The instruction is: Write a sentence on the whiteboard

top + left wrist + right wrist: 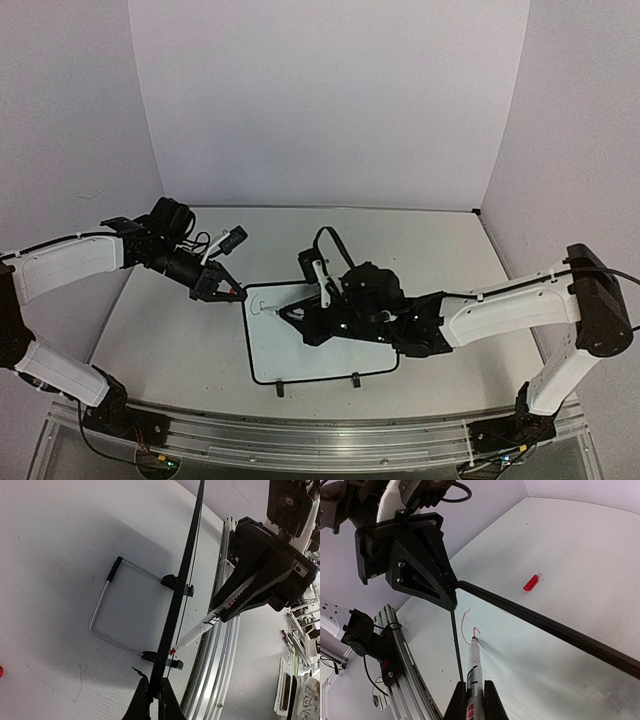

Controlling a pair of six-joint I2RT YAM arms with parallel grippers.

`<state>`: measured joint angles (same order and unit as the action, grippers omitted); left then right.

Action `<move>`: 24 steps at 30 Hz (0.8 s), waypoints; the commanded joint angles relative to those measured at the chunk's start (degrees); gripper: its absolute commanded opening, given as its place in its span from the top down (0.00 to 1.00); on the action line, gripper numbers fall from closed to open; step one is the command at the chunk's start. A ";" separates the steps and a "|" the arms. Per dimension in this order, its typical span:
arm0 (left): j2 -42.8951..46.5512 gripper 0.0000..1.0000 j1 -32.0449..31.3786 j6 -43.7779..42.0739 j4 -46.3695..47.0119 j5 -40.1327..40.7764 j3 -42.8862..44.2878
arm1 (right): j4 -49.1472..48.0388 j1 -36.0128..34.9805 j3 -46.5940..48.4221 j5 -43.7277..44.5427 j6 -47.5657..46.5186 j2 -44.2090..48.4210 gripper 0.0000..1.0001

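Left claw (154,696) is clamped tight on the edge of the glossy white black-rimmed whiteboard (310,352). Right claw (474,696) squeezes a white red-tipped marker (473,662), tip just ahead touching the board by thin red strokes (465,624).

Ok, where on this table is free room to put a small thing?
Free: the far strip of the table along the back wall, and near-left patch between left arm and whiteboard. Crowded: board's far half, where left fingers, right fingers and marker meet; the right arm overhangs the right side.
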<state>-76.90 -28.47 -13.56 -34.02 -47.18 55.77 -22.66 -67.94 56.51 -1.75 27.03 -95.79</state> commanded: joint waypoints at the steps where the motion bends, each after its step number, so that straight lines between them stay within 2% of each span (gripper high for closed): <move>1: 0.65 1.00 -0.27 -0.81 0.09 4.55 0.74 | 1.79 -0.44 -0.18 2.70 -0.34 1.09 1.00; 11: 0.72 1.00 -0.29 -0.83 0.06 4.55 0.75 | 1.87 -0.44 -0.58 7.57 -0.91 4.23 1.00; 24: 0.70 1.00 -0.36 -0.80 0.08 4.47 0.73 | 0.45 -0.44 1.76 3.09 -1.24 1.61 1.00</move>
<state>-76.84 -28.58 -13.56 -34.02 -46.92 55.77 -21.27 -68.66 56.18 2.70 26.30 -93.56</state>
